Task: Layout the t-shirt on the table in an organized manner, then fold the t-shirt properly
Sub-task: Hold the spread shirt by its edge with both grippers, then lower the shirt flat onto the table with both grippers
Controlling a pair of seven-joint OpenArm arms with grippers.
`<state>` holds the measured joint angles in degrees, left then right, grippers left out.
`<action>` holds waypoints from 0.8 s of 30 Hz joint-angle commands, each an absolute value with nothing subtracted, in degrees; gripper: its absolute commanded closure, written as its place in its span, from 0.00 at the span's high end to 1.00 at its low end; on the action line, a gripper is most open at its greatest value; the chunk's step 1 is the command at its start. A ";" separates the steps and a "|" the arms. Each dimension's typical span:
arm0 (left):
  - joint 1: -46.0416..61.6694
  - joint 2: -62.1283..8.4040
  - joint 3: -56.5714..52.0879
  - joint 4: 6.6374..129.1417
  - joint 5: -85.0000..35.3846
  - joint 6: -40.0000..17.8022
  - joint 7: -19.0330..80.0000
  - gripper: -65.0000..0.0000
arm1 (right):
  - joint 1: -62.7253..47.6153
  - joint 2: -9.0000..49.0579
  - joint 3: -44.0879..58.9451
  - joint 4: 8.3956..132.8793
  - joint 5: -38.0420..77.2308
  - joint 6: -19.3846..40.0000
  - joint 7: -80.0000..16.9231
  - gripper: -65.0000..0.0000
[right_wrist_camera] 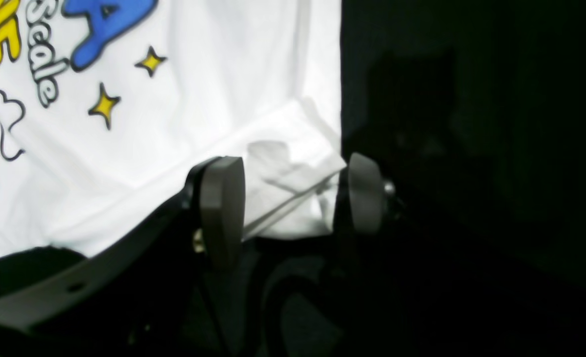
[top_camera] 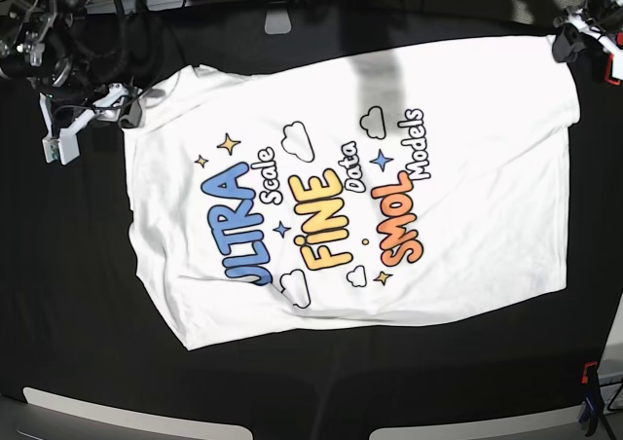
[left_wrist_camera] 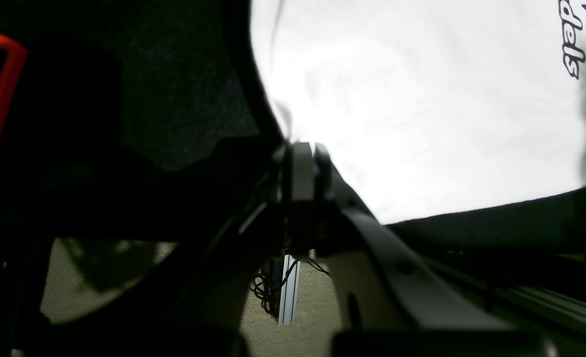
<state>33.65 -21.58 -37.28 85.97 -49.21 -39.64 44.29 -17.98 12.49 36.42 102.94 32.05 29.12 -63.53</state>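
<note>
Your shirt [top_camera: 389,245] lies spread flat, print up, on the black surface [top_camera: 68,294], filling most of its middle. Your right hand [right_wrist_camera: 293,198] stands wide at the shirt's far corner, on the left of the base view, with a rumpled bit of white cloth between its pads [right_wrist_camera: 221,208]; you can't tell whether they touch it. Your left hand [left_wrist_camera: 303,168] is pinched closed at the shirt's edge, at the far corner opposite; whether cloth is caught in it doesn't show.
</note>
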 commanded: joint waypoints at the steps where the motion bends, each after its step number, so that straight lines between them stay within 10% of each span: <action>1: 33.95 -22.44 -37.67 86.61 -49.98 -40.00 43.22 0.00 | -17.58 13.56 36.73 103.11 32.97 29.43 -63.02 0.50; 14: 33.95 -22.44 -37.67 86.61 -49.98 -40.00 43.22 0.00 | -15.88 15.88 36.71 96.84 37.50 31.97 -61.54 0.50; 24: 33.95 -22.41 -37.67 86.61 -49.98 -40.00 43.22 0.00 | -15.07 15.88 36.71 96.84 40.95 33.30 -62.59 0.31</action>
